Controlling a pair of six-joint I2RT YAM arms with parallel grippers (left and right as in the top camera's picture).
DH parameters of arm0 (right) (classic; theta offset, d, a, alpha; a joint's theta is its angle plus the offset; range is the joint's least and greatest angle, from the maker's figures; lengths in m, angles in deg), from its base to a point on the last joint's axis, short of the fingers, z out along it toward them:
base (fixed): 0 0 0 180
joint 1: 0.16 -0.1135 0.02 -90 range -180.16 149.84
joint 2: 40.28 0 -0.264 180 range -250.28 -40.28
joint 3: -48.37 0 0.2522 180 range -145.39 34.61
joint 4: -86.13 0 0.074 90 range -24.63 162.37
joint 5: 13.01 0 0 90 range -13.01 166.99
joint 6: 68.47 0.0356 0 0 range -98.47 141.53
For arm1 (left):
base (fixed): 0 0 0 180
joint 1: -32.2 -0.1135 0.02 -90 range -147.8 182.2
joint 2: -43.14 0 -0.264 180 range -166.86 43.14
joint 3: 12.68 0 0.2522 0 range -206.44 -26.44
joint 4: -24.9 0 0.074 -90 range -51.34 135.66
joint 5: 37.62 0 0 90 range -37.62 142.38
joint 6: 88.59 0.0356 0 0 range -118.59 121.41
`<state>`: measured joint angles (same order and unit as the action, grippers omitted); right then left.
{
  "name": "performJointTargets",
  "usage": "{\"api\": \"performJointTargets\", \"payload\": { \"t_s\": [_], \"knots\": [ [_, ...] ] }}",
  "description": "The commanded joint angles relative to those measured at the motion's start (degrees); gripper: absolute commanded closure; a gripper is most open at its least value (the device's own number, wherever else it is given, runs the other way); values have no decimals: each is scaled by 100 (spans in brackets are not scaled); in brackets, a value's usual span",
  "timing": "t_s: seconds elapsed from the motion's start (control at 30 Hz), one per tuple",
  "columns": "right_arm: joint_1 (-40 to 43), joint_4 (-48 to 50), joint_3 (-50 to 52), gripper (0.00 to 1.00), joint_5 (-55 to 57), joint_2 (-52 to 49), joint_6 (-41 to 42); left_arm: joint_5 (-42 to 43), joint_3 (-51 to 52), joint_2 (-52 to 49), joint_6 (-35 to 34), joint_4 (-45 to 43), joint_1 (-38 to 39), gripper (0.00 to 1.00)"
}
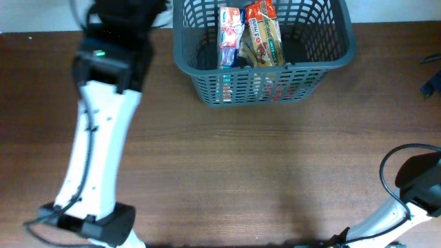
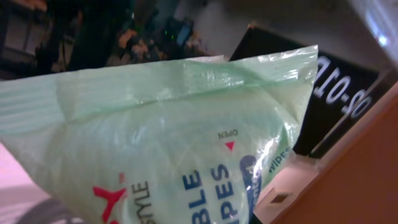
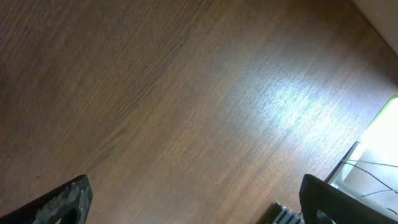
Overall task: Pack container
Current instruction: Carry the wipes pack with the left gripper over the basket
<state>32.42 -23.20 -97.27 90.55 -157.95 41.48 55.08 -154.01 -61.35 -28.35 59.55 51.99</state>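
The container point(image 1: 337, 63), a dark grey lattice basket, stands at the table's far edge, centre. Inside it lie a red-and-blue snack pack point(image 1: 229, 38) and a tan-and-green biscuit pack point(image 1: 267, 38). My left arm point(image 1: 103, 117) reaches up to the far left, beside the basket; its jaws are out of the overhead view. A pale green wipes pack point(image 2: 155, 143) fills the left wrist view, held close in the shut left gripper, whose fingers are hidden. My right gripper point(image 3: 193, 202) hangs wide open over bare wood, nothing between its fingers point(image 3: 62, 199).
A dark box with white lettering point(image 2: 336, 87) and a tan surface point(image 2: 360, 168) show behind the wipes pack. The right arm point(image 1: 420, 182) and its cable sit at the near right corner. A blue object point(image 1: 433, 86) lies at the right edge.
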Motion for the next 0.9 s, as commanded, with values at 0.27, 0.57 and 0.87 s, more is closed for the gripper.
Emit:
{"api": "performJointTargets", "payload": {
  "t_s": [0.27, 0.57, 0.87],
  "knots": [
    [2, 22, 31, 1, -9, -4, 72, -765, 66, -1541, 219, 20, 535, 92],
    [2, 22, 31, 1, -9, -4, 72, -772, 66, -2118, 223, 568, 535, 88],
    [2, 20, 31, 1, -9, -4, 72, -857, 72, -2505, 225, 1174, 533, 88]
  ]
}}
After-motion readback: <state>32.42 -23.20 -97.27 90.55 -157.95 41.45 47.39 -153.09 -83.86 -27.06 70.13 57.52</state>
